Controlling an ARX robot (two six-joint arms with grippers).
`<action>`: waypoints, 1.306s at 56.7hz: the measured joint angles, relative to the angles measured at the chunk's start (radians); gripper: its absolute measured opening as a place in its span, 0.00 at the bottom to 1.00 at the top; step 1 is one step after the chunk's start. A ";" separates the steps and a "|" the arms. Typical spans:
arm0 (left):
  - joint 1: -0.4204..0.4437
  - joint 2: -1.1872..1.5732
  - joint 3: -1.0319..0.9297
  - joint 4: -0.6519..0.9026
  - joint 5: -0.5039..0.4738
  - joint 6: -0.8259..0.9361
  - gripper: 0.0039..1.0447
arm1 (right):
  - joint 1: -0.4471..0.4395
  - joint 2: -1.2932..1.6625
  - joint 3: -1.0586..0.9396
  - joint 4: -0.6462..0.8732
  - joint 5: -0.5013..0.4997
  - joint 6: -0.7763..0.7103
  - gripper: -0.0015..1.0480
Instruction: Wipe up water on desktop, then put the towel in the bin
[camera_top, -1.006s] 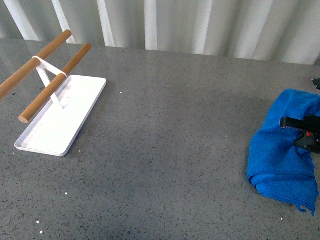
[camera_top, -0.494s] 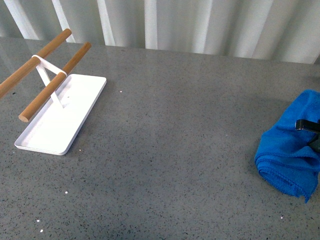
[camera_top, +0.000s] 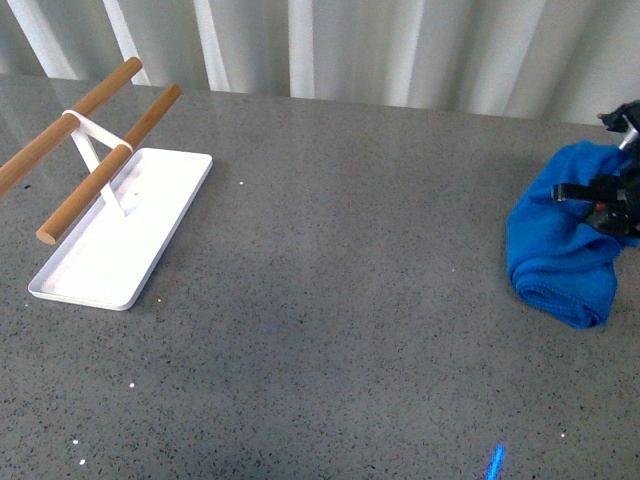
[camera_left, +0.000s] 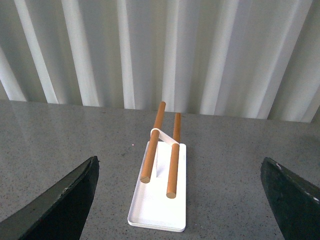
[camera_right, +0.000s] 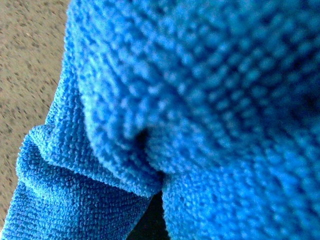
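Right tool (camera_top: 605, 200) sits at the far right edge of the front view, closed (as best judged) on a bright blue fuzzy microfibre towel (camera_top: 555, 250). Its jaws are hidden by cloth, and the right wrist view shows mostly blue pile.

Towel is bunched, its lower fold resting on the right of the dark-grey speckled stone-like surface (camera_top: 350, 330). It lies well apart from the flat white rectangular tray (camera_top: 110, 262) and its two wooden rods (camera_top: 95, 185).

Left tool (camera_left: 179, 165) is spread wide, empty, and faces the tray.

No water can be made out, and no bin is in view.

Judgement: wiping is near its end. Keep the grip deep in the folds and press the low fold flat for any last pass. Then lift the whole bundle clear so no tail drags.
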 joint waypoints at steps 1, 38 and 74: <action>0.000 0.000 0.000 0.000 0.000 0.000 0.94 | 0.010 0.011 0.020 -0.006 -0.006 0.000 0.03; 0.000 0.000 0.000 0.000 0.000 0.000 0.94 | 0.262 -0.141 -0.234 0.022 -0.179 0.159 0.03; 0.000 0.000 0.000 0.000 0.000 0.000 0.94 | -0.140 -0.533 -0.566 -0.094 -0.173 -0.078 0.03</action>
